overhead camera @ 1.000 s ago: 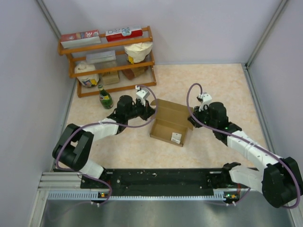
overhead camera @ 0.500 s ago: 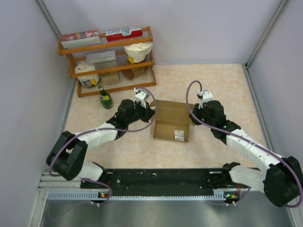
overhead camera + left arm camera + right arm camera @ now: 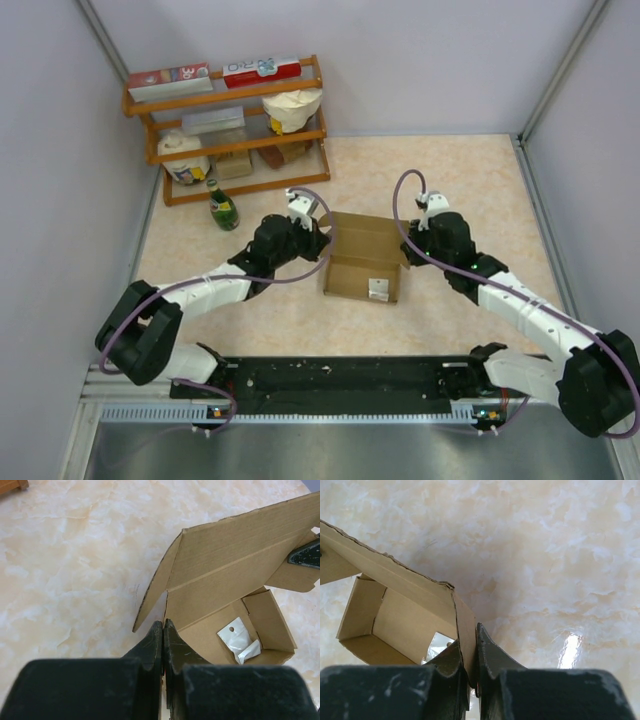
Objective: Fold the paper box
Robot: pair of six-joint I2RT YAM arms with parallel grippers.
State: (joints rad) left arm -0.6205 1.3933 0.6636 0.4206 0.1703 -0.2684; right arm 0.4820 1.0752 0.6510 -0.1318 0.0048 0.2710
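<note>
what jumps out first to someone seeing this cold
A half-folded brown paper box sits dead centre, pinched from both ends: the left gripper on one wall, the right gripper on the opposite flap. At back left, an orange wooden shelf holds printed boxes, a green bottle standing in front.

The whole table (image 3: 470,180) is viewed from high above its near edge. Each wrist view is aimed down at close range, from left and right; the paper box (image 3: 365,262) is shared by all three.
</note>
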